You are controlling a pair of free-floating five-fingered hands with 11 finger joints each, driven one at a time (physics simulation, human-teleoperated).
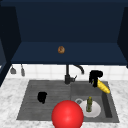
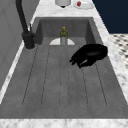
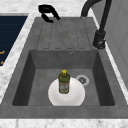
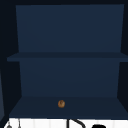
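The right robot hand (image 1: 95,76) is up in the air by the back right corner of the sink (image 1: 30,100), just right of the black tap (image 1: 68,75). Its fingers are curled round the top end of a yellow banana (image 1: 103,86). The banana hangs down and slants to the right, over the sink's right edge. The hand hides the banana's top end.

The left robot hand (image 1: 42,97) hangs over the ribbed draining board (image 2: 62,82) on the left part of the sink. In the left side view its fingers (image 2: 77,60) are loosely bent and hold nothing. It touches nothing.

In the deep basin on the right lies a white plate (image 3: 75,96). A small green bottle with a yellow cap (image 3: 64,82) stands upright on it. The round drain (image 3: 82,79) is just beside the plate.

A big red ball (image 1: 67,115) floats close to the camera in the front view. Its bottom is cut off by the picture's edge, and it covers part of the plate's left side.

A small brown round thing (image 1: 61,49) lies on the lowest shelf (image 4: 37,107) of the dark blue cabinet above. It is too small to tell what it is.

Two grey tools (image 1: 17,70) hang on the tiled wall at the left. The speckled worktop (image 1: 10,100) runs all round the sink.
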